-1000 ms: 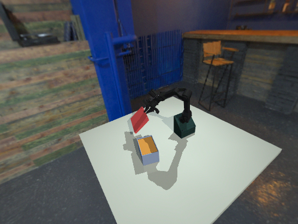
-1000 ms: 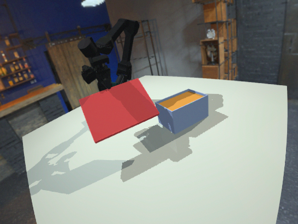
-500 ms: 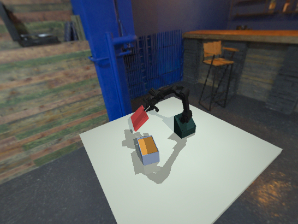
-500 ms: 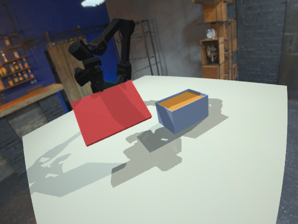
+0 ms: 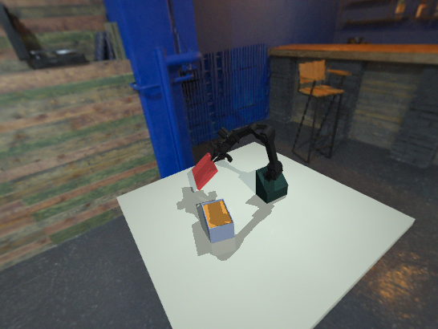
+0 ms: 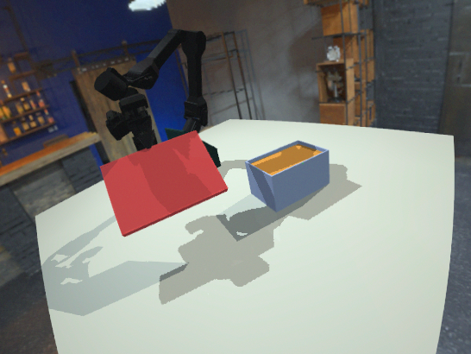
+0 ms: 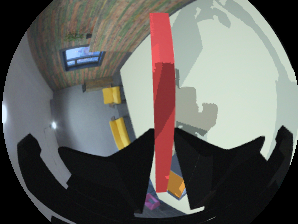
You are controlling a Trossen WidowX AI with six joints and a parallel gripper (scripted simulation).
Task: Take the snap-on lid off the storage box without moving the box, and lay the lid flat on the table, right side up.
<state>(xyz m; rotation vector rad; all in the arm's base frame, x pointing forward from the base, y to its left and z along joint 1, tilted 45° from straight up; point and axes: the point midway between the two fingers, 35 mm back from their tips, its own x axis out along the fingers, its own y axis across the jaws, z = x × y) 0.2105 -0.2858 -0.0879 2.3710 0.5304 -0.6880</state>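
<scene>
exterior view: grips the red lid (image 5: 204, 172) (image 6: 164, 186) (image 7: 164, 85) by one edge, with the gripper (image 5: 214, 156) (image 6: 147, 147) (image 7: 164, 132) clamped on it, one finger on either face; holds it off the white table (image 5: 281, 257) (image 6: 367, 259) (image 7: 240, 80), steeply tilted rather than flat, well clear of the storage box (image 5: 221, 234) (image 6: 302, 179) (image 7: 175, 165) and touching no part of it. leaves the blue-grey box upright on the table, open at the top, with orange (image 5: 217, 213) (image 6: 285, 160) (image 7: 176, 184) showing inside the rim. reaches over from the dark green base (image 5: 273, 194) (image 6: 213, 153) with the black arm (image 5: 271, 150) (image 6: 195, 69) arched high, and casts broad shadows over the tabletop around the box
</scene>
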